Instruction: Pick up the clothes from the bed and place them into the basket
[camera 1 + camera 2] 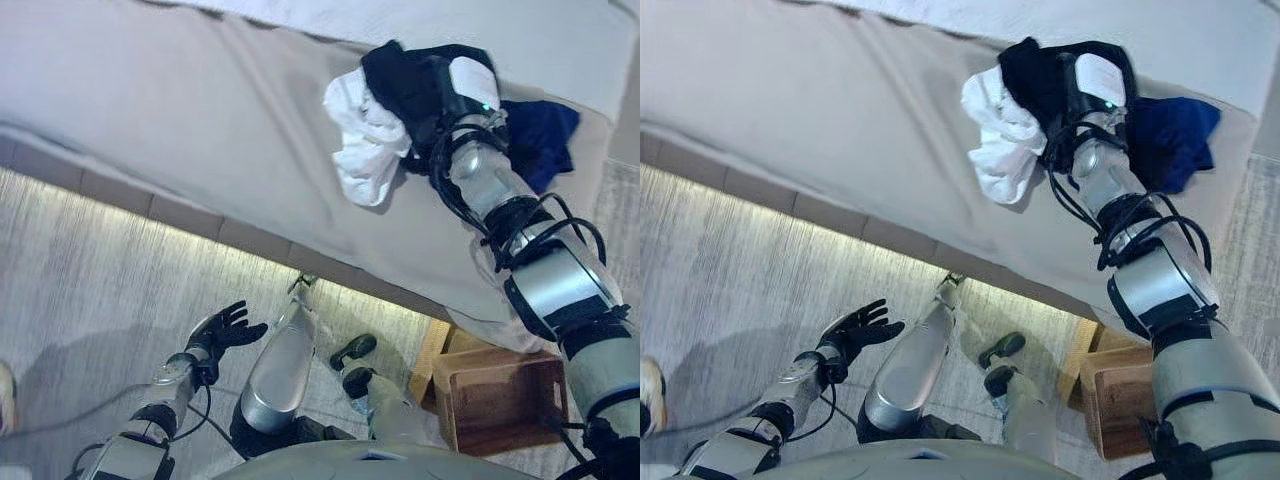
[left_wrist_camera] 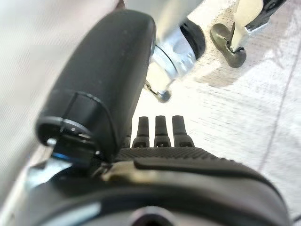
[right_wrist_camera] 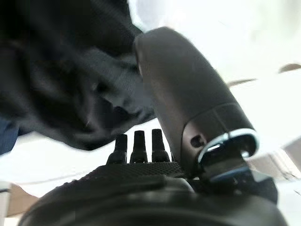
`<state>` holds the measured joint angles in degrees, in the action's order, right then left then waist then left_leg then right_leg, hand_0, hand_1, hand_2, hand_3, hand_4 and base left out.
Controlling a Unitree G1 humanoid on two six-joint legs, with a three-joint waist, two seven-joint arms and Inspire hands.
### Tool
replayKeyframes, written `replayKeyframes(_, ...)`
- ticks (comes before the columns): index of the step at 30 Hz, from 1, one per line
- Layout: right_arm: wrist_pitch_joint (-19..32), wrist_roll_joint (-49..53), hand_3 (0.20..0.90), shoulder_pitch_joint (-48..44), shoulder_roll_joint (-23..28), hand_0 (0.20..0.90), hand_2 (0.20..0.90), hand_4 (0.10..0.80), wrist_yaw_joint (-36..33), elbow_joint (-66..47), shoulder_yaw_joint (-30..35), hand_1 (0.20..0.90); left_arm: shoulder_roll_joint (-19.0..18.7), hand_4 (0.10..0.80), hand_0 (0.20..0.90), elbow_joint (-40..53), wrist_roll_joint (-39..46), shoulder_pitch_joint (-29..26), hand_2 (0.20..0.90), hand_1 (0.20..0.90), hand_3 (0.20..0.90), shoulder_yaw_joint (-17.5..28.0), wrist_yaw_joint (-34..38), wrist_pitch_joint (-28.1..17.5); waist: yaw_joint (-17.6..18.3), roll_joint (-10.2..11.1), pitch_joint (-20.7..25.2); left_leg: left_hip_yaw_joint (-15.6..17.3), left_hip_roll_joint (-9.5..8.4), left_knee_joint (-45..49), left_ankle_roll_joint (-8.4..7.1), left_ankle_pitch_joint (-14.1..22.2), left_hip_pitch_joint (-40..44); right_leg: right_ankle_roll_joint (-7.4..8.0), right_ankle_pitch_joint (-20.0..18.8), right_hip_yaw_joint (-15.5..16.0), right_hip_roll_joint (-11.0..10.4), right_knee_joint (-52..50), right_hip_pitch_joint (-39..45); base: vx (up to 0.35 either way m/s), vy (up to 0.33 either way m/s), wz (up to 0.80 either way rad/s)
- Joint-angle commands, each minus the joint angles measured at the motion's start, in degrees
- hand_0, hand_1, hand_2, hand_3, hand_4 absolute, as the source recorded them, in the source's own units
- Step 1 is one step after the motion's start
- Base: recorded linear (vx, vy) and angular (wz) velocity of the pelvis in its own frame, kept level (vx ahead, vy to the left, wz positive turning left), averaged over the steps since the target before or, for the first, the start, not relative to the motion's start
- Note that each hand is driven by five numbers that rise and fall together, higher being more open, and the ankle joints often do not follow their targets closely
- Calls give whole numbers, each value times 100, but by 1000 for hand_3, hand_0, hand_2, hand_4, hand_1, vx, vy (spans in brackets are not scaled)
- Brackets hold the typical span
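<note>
Clothes: we count three pieces, bunched together near the bed's far right end. A crumpled white cloth garment [image 1: 362, 135] lies on the left, a black fabric garment [image 1: 410, 80] touches it in the middle, and a dark blue garment [image 1: 540, 140] sits just beside that on the right.

Surface is a wide bed with a plain beige cover [image 1: 180, 110], running diagonally across the head views. Below its edge we see grey carpet floor [image 1: 90, 270], with a bright strip of light along the bed base.

One container: a brown wooden box-shaped basket [image 1: 500, 400] on the floor at the bed's right corner, beside the right arm. We see nothing inside the part that shows.

Right robot hand [image 1: 1080, 85] is open above the black garment. In its wrist view the black cloth shows beside thumb and fingers [image 3: 136, 143], but they are not closed on it.

Left robot hand [image 1: 225, 330] hangs low over the floor, well apart from the bed, fingers spread and relaxed, holding nothing.
</note>
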<state>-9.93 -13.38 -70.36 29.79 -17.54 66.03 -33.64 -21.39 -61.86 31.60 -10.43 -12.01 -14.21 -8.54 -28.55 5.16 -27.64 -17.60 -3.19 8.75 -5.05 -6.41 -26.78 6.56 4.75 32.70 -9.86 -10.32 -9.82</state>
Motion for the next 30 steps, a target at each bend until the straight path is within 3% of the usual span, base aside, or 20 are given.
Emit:
replayKeyframes(1, -1003, 137, 859, -573, 153, 865, 865, 759, 640, 203, -183, 865, -191, 800, 900, -17, 218, 558, 900, 900, 900, -113, -238, -297, -267, 37, -69, 701, -78, -58, 693, 711, 174, -162, -202, 102, -267, -827, -332, -26, 16, 15)
replayKeyframes(2, -1177, 289, 453, -635, 168, 516, 516, 353, 805, 390, -281, 516, -209, 800, 900, 2, 231, 582, 900, 900, 900, -53, -269, -294, -317, 30, -91, 704, -42, -111, 677, 678, 162, -152, -195, 178, -275, -787, -326, -20, -4, 14)
replayKeyframes(3, -1267, 289, 200, -681, 196, 300, 300, 100, 863, 464, -377, 300, -234, 800, 900, 42, 264, 599, 900, 900, 900, -22, -269, -263, -350, 35, -102, 701, -4, -164, 656, 653, 175, -149, -180, 240, -267, -728, -286, -19, -11, 15)
replayKeyframes(8, -588, 496, 200, -1084, 333, 300, 300, 100, -329, 128, -503, 300, -348, 800, 900, 75, 248, 687, 900, 900, 900, 138, -335, -260, -372, 118, -89, 756, 110, -349, 594, 621, 336, -98, -257, 336, -233, -545, -77, -11, -12, 4)
replayKeyframes(11, -328, 360, 200, -1284, 490, 300, 300, 100, -1325, -857, -510, 300, -366, 800, 900, 115, 295, 822, 900, 900, 900, 219, -283, -309, -292, 217, -43, 800, 166, -393, 572, 679, 526, -68, -291, 270, -210, -538, 31, 10, -19, -8)
replayKeyframes(13, -107, 148, 200, -1199, 861, 300, 300, 100, -2017, -2184, -218, 300, -313, 800, 900, 177, 274, 1011, 900, 900, 900, 423, -250, -349, -103, 325, 74, 901, 230, -531, 564, 728, 803, -20, -351, 105, -174, -464, 175, 20, -5, -20)
replayKeyframes(14, -54, 164, 200, -1155, 898, 300, 300, 100, -2114, -2268, -168, 300, -309, 800, 900, 181, 261, 1034, 900, 900, 900, 438, -252, -365, -91, 335, 86, 912, 234, -549, 565, 731, 835, -16, -357, 84, -169, -451, 194, 37, 5, -25)
replayKeyframes(19, 224, -443, 200, -13, 1607, 300, 300, 100, -2557, -4849, 1289, 300, -92, 800, 900, 122, -3, 1317, 900, 900, 900, 711, -119, -378, 390, 357, 531, 1111, 301, -878, 603, 834, 1472, 13, -319, -334, -90, -232, 503, 49, -3, -25)
replayKeyframes(20, 218, -450, 200, 24, 1608, 300, 300, 100, -2553, -4875, 1316, 300, -102, 800, 900, 123, -5, 1324, 900, 900, 900, 705, -118, -379, 378, 362, 533, 1113, 304, -885, 602, 833, 1483, 12, -320, -335, -85, -226, 512, 83, -46, -32)
replayKeyframes(21, 290, -479, 200, 437, 1738, 300, 300, 100, -2621, -5442, 1733, 300, -26, 800, 900, 26, -166, 1393, 900, 900, 900, 804, -72, -352, 548, 337, 768, 1179, 310, -950, 607, 873, 1695, -4, -246, -450, -22, -129, 648, 102, -59, -28)
replayKeyframes(26, 377, -2, 200, 1181, 1992, 300, 300, 100, -2661, -5896, 2408, 300, 49, 800, 900, -127, -632, 1486, 900, 900, 900, 845, 111, -168, 829, 319, 1278, 1279, 286, -1073, 618, 803, 2081, -101, -123, -644, 203, 182, 997, 83, -80, -20)
replayKeyframes(30, 508, 770, 200, 1621, 2226, 300, 300, 100, -2739, -5840, 2803, 300, 114, 800, 900, -310, -933, 1561, 900, 900, 900, 816, 199, -15, 1107, 301, 1680, 1410, 319, -1217, 536, 768, 2443, -144, 29, -914, 481, 615, 1345, 72, -123, -15)
